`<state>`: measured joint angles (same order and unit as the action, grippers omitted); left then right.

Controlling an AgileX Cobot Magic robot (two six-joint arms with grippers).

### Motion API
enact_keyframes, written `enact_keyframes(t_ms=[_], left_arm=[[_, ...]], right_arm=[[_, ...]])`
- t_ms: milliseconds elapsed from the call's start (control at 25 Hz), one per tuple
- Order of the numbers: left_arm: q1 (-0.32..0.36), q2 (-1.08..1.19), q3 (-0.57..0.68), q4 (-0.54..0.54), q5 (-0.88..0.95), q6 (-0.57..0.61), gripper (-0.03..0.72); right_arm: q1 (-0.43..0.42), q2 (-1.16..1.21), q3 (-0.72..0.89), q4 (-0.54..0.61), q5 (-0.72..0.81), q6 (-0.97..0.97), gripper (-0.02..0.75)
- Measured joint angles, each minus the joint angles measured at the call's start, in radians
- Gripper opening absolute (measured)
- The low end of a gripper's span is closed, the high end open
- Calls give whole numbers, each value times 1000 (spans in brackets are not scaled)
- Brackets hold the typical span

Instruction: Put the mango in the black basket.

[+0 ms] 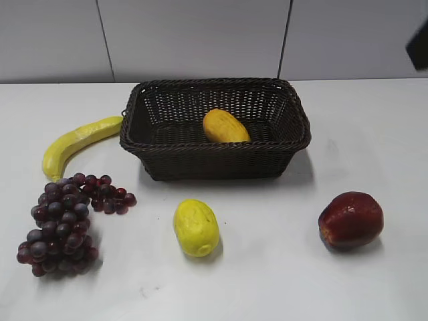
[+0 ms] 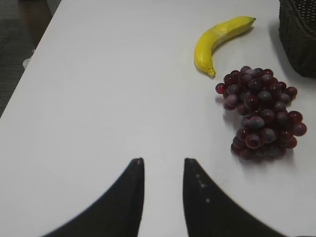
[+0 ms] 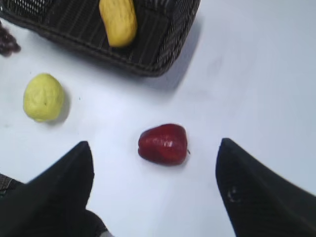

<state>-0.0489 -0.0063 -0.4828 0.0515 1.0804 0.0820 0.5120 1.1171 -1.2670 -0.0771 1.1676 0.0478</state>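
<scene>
Already mango inside black basket.

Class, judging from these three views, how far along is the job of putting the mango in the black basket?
Done: the mango lies inside the basket. In hand: nothing; the left gripper and right gripper are open and empty above the table. Left: seemingly nothing, as the mango is free of both grippers.

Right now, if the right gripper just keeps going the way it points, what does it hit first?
Most likely the red apple: it lies on the white table between the open fingers of the right gripper, nothing before it. Height above it is unclear. The black basket holding the mango lies farther on.
</scene>
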Motion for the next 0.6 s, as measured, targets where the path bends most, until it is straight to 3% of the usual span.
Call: enact_keyframes(t_ms=[280,600], left_arm=[[0,0,0,0,0,0,201],[0,0,0,0,0,0,201]], right_arm=[[0,-346,407,-15,-70,42,592],[0,-631,642,-115,-136,48,592]])
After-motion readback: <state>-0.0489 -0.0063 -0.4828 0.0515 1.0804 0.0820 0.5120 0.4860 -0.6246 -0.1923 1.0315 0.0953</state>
